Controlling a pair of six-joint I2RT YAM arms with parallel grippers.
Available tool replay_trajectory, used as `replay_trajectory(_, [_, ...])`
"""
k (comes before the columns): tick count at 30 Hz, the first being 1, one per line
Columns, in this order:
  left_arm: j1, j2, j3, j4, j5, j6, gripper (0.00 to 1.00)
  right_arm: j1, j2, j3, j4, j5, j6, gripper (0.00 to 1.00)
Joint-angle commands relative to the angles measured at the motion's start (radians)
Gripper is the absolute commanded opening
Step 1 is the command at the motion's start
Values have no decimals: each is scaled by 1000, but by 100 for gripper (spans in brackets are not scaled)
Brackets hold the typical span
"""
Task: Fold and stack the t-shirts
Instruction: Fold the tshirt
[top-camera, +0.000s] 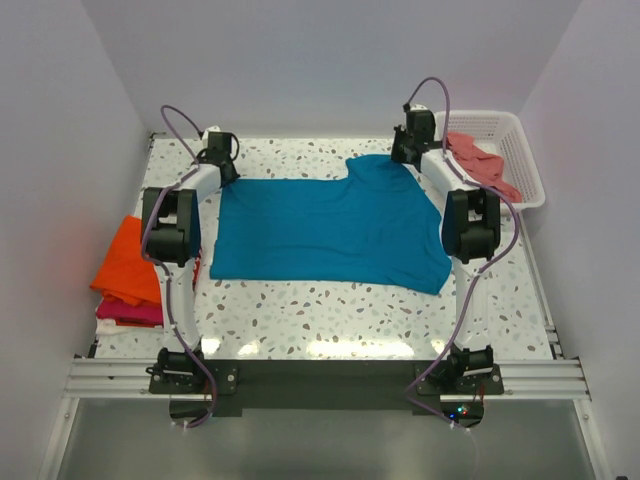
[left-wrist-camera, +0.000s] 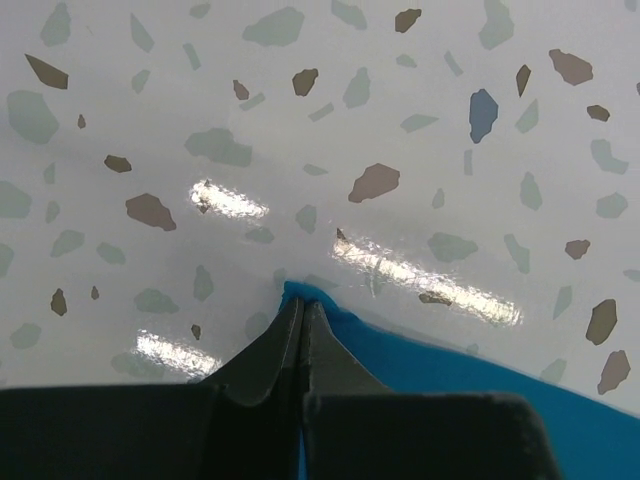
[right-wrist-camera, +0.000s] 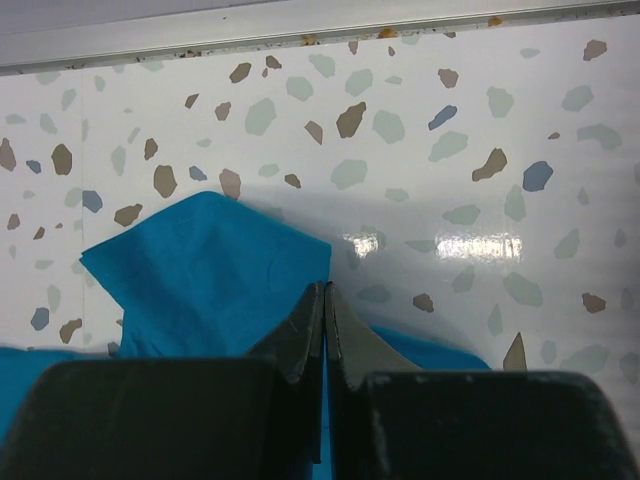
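A teal-blue t-shirt (top-camera: 330, 228) lies spread flat on the middle of the table. My left gripper (top-camera: 222, 160) is shut on its far left corner; in the left wrist view the jaws (left-wrist-camera: 302, 305) pinch the blue edge (left-wrist-camera: 470, 375). My right gripper (top-camera: 405, 150) is shut on its far right corner; in the right wrist view the jaws (right-wrist-camera: 324, 292) pinch the cloth (right-wrist-camera: 200, 265) beside a sleeve. A folded orange t-shirt (top-camera: 128, 262) lies on a magenta-red one (top-camera: 128, 314) at the left edge. A salmon-pink t-shirt (top-camera: 478, 160) lies in the basket.
A white lattice basket (top-camera: 525, 150) stands at the far right corner. The back wall rail (right-wrist-camera: 300, 25) runs close beyond the right gripper. The terrazzo table (top-camera: 330, 320) shows in front of the shirt.
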Motion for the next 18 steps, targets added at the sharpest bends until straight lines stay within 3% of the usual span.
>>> replay_trajectory(1, [12, -10, 59, 49, 13, 1, 0, 0, -82, 50, 9, 0, -15, 0])
replay_trajectory(12, [38, -47, 75, 86, 72, -35, 0, -9, -173, 24, -23, -4, -26, 0])
replay_trajectory(18, [57, -75, 35, 100, 102, -44, 0, -11, -256, -77, -17, 9, -20, 0])
